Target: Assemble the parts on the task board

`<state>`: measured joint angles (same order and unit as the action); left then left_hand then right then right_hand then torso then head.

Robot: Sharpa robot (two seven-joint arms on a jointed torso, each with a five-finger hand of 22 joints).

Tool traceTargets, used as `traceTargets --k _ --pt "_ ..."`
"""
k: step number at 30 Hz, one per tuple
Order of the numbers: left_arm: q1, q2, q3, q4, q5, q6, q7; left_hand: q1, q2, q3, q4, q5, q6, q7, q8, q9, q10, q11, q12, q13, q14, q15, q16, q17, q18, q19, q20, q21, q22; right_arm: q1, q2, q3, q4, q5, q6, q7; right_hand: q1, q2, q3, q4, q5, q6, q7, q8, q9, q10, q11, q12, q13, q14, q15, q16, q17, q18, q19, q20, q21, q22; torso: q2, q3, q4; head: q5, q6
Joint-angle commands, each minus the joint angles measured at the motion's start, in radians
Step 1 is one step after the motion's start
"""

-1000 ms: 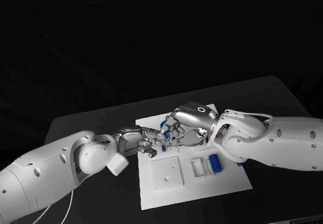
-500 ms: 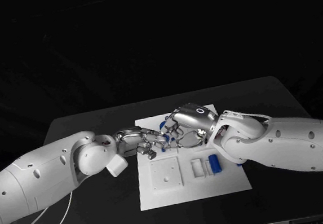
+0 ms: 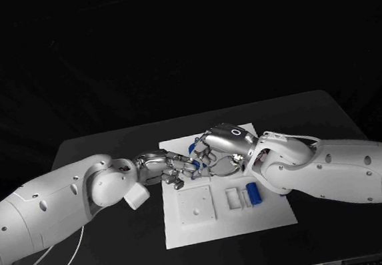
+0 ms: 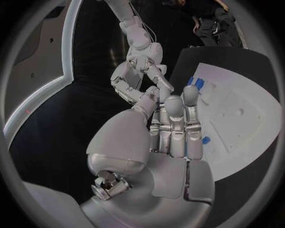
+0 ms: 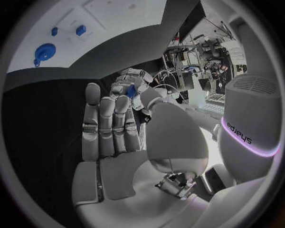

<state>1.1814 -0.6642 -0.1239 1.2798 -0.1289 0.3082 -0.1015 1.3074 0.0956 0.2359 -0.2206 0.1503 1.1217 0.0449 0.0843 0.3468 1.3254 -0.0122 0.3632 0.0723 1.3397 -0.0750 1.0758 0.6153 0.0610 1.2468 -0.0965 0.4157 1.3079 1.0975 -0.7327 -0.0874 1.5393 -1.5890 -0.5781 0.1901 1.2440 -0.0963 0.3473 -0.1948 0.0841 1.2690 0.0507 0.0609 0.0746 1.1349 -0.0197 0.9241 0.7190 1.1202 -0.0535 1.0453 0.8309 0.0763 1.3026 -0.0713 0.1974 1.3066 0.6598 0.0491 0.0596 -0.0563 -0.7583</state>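
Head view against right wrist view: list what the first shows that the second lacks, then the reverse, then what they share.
Head view alone: the blue cylinder lying beside a white block on the near part of the task board, and the black table.

Right wrist view alone: the whole of a round blue part, partly hidden in the head view, and two small blue pieces on the board.

Shared: the left hand and right hand meeting, with a small blue part between their fingers.

Robotics lab, prob. a test cell: black table [image 3: 121, 251] w/ black backdrop [image 3: 177, 40] from 9 through 12 to 3 o'clock; right wrist view shows metal racks w/ equipment and cabling [image 5: 193, 61] beyond the table.
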Motion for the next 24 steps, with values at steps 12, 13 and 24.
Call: traceTargets --k 12,13,24 --pt "-0.007 0.002 -0.007 -0.003 -0.093 0.072 -0.04 -0.046 -0.015 0.063 -0.008 0.086 0.015 0.008 0.077 0.172 0.008 -0.01 0.063 0.024 0.002 -0.011 0.01 -0.002 -0.001 -0.002 -0.009 0.012 0.015 0.007 -0.01 0.008 -0.008 0.111 -0.008 0.03 0.042 -0.015 -0.121 -0.018 0.101 -0.169 0.054 0.002 -0.01 -0.027 0.034 -0.034 -0.028 -0.024 0.027 -0.034 -0.028 0.008 -0.019 0.026 -0.034 -0.031 0.0 0.0005 0.0002 0.002 0.0" --pt "-0.007 0.002 -0.007 -0.005 -0.096 0.073 -0.042 -0.05 -0.017 0.067 -0.009 0.092 0.015 0.007 0.079 0.18 0.008 -0.01 0.067 0.025 0.003 -0.012 0.01 -0.002 -0.001 -0.002 -0.009 0.013 0.015 0.007 -0.011 0.008 -0.008 0.117 -0.008 0.034 0.046 -0.009 -0.141 -0.022 0.107 -0.171 0.055 0.001 -0.01 -0.027 0.034 -0.032 -0.032 -0.025 0.028 -0.033 -0.031 0.009 -0.018 0.027 -0.036 -0.035 0.0 0.0004 0.0003 0.002 0.001" --pt "-0.007 0.0 -0.006 -0.021 -0.118 0.078 -0.062 -0.063 -0.023 0.086 -0.011 0.103 0.013 0.005 0.077 0.219 0.005 -0.013 0.089 0.025 0.007 -0.014 0.01 -0.003 -0.001 -0.001 -0.011 0.019 0.013 0.007 -0.018 0.008 -0.005 0.147 0.004 0.059 0.054 0.013 -0.166 -0.043 0.118 -0.152 0.051 0.002 -0.01 -0.028 0.031 -0.024 -0.043 -0.026 0.025 -0.025 -0.038 0.01 -0.015 0.025 -0.034 -0.035 0.0 0.0 -0.0005 0.007 -0.001"
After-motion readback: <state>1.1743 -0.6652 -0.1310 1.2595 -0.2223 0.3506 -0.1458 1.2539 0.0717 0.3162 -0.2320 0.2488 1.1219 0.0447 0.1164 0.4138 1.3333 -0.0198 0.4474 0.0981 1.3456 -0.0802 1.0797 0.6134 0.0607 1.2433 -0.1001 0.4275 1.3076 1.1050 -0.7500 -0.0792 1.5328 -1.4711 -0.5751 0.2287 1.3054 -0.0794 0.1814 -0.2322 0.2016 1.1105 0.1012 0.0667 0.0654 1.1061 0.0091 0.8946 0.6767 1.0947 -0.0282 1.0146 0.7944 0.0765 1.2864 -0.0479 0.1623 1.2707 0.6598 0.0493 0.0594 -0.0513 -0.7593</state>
